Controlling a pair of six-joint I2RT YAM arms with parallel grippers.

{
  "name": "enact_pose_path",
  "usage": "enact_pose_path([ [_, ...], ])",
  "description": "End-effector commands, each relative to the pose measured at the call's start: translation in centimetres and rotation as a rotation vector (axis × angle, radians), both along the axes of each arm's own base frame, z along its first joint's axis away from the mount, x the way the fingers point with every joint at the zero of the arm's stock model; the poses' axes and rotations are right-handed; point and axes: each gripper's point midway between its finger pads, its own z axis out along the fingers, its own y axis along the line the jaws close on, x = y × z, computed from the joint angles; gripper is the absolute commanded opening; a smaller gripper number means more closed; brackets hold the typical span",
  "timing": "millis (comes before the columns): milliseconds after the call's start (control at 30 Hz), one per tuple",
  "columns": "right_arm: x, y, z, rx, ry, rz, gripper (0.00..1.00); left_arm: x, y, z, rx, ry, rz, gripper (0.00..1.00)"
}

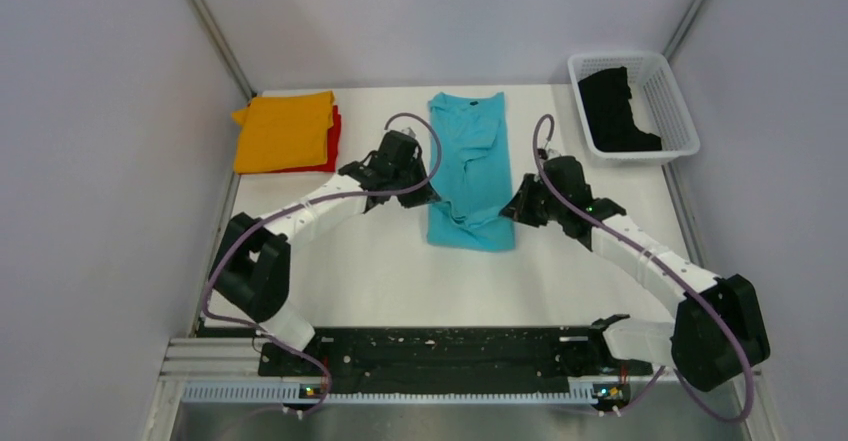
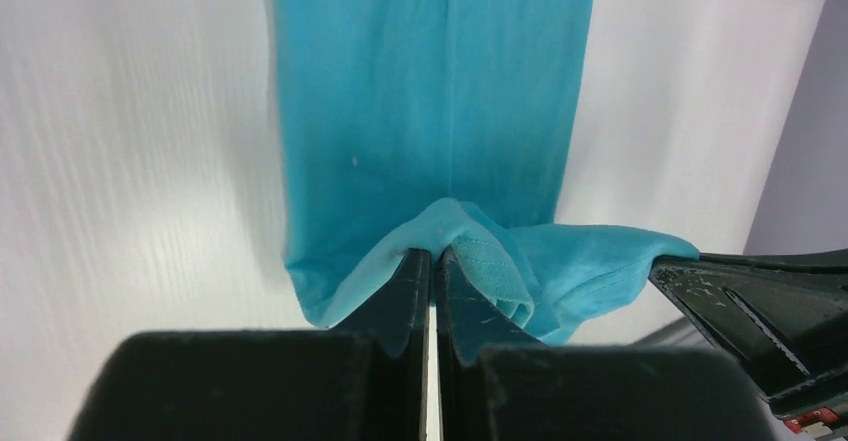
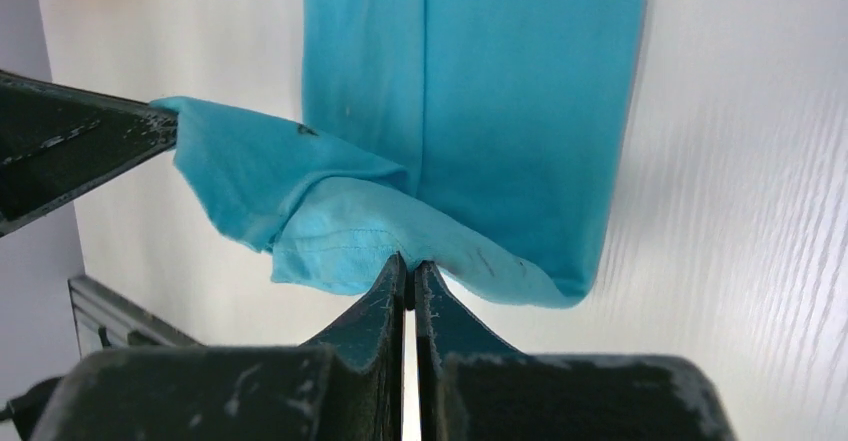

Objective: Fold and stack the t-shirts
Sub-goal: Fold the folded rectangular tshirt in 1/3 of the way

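The turquoise-blue t-shirt [image 1: 470,166] lies as a long narrow strip in the middle of the table, collar at the far end. My left gripper [image 1: 428,199] is shut on its near left corner [image 2: 440,241]. My right gripper [image 1: 510,209] is shut on its near right corner [image 3: 400,246]. Both corners are lifted and pulled up over the strip. The orange t-shirt [image 1: 285,131] lies folded on the red t-shirt [image 1: 334,136] at the far left. The black t-shirt [image 1: 615,111] lies in the white basket [image 1: 672,96].
The white mesh basket stands at the far right corner. Grey walls close in both sides and the back. The black arm rail [image 1: 440,353] runs along the near edge of the white table [image 1: 400,271].
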Motion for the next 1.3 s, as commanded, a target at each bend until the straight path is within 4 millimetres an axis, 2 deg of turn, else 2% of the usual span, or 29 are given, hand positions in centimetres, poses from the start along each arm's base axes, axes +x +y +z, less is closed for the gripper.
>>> enact_pose_path([
  [0,6.0,-0.5,3.4,0.01,-0.145,-0.07,0.0,4.5,0.7,2.0,0.057,-0.09,-0.031,0.0],
  [133,8.5,-0.9,3.8,0.004,-0.166,-0.086,0.0,7.4,1.0,1.5,0.069,-0.097,-0.038,0.0],
  [267,10.3,-0.8,3.5,-0.02,-0.168,-0.085,0.0,9.0,0.8,1.0,0.053,-0.097,-0.06,0.0],
  [633,12.8,-1.5,1.2,-0.065,-0.125,-0.119,0.0,11.6,0.3,-0.9,0.024,-0.09,-0.093,0.0],
  [867,13.7,-2.1,0.3,-0.088,-0.11,-0.129,0.0,12.4,0.2,-2.2,0.021,-0.067,-0.1,0.0],
  [1033,14.4,-2.0,-1.3,-0.1,-0.071,-0.138,0.0,13.3,0.0,-2.9,0.016,-0.056,-0.099,0.03],
  [1133,15.2,-2.1,-2.1,-0.1,-0.056,-0.157,0.0,14.1,0.0,-3.4,0.011,-0.047,-0.086,0.13],
  [1200,16.0,-1.9,-2.7,-0.094,-0.049,-0.167,0.0,14.6,0.0,-3.3,0.007,-0.048,-0.079,0.28],
  [1267,17.0,-1.8,-2.6,-0.092,-0.052,-0.18,0.09,15.2,0.2,-2.7,-0.002,-0.059,-0.071,0.47],
])
